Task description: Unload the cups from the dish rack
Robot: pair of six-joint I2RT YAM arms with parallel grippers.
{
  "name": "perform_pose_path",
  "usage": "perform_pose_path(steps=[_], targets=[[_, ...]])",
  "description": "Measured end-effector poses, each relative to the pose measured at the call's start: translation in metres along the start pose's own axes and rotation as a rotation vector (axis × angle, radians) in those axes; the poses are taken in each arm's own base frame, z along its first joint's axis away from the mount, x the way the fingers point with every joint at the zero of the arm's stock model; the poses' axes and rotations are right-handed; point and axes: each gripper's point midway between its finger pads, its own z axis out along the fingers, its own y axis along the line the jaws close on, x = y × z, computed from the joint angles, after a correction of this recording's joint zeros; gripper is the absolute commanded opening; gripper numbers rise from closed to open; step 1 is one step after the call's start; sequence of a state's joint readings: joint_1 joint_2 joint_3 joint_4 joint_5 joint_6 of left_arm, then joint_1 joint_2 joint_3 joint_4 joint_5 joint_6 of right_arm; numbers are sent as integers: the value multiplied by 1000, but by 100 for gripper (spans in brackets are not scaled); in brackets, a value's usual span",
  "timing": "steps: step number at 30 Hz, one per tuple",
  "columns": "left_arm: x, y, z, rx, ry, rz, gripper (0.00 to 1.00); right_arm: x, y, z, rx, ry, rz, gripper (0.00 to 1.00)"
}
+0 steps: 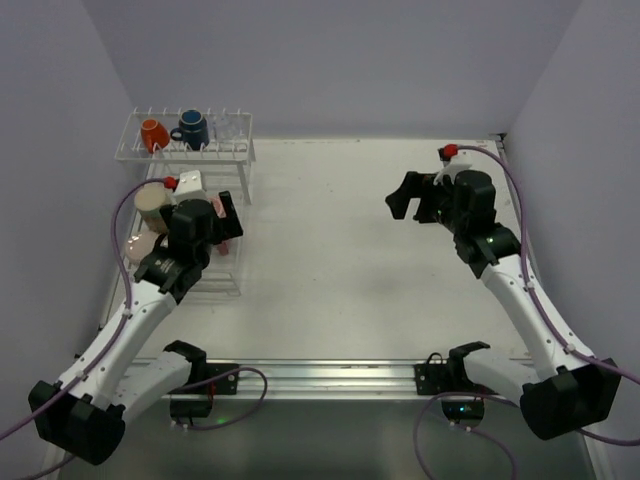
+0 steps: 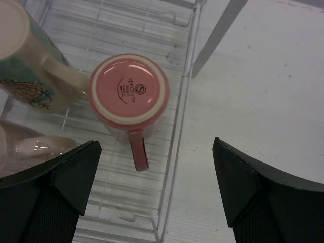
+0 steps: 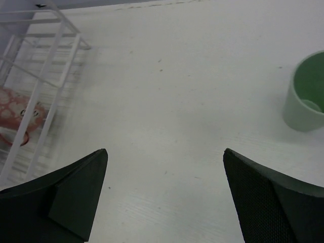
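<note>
Left tool (image 2: 156,152), spread wide, hovers above upturned pink mug (image 2: 128,91) on rack (image 2: 177,116).

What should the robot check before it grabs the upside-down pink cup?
1. Left gripper open: ok.
2. Pink mug sits base-up on the dish rack, handle toward the gripper: ok.
3. Gap to the cream mug: cannot tell; its handle looks very close.
4. Bare table beside the rack for setting down: ok.
5. Right gripper open, holding nothing, away from the rack: ok.
</note>
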State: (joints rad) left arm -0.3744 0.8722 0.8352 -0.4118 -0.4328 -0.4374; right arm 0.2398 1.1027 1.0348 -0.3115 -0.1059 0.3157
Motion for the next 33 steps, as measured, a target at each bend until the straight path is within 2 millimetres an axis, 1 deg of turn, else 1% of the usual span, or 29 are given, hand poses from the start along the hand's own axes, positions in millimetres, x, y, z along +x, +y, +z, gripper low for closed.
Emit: perform_pose_path(steps=[2,3,5,7,14,17,21,25,33], targets=[[9,6,13,-55,36,29,100,10,21,-4,-80,-2,-7,99],[12,8,19,-78,51,43,100,12,27,-5,-106,-2,-8,99],[18,12,27,-113,70,62,100,15,36,-6,-149,-4,-10,99],[21,17,32,-142,80,73,100,16,42,-5,-179,-9,-9,99],[21,37,50,-218,88,77,100,15,56,-8,-253,-22,-8,99],[26,42,60,-231,112,84,100,13,62,-12,-282,-29,-13,99],[31,41,75,-221,137,85,100,11,70,-16,-321,-37,-21,99],[35,42,83,-221,153,85,100,13,77,-19,-349,-31,-27,99],[29,39,104,-231,151,90,100,16,83,-21,-372,-22,-33,99]])
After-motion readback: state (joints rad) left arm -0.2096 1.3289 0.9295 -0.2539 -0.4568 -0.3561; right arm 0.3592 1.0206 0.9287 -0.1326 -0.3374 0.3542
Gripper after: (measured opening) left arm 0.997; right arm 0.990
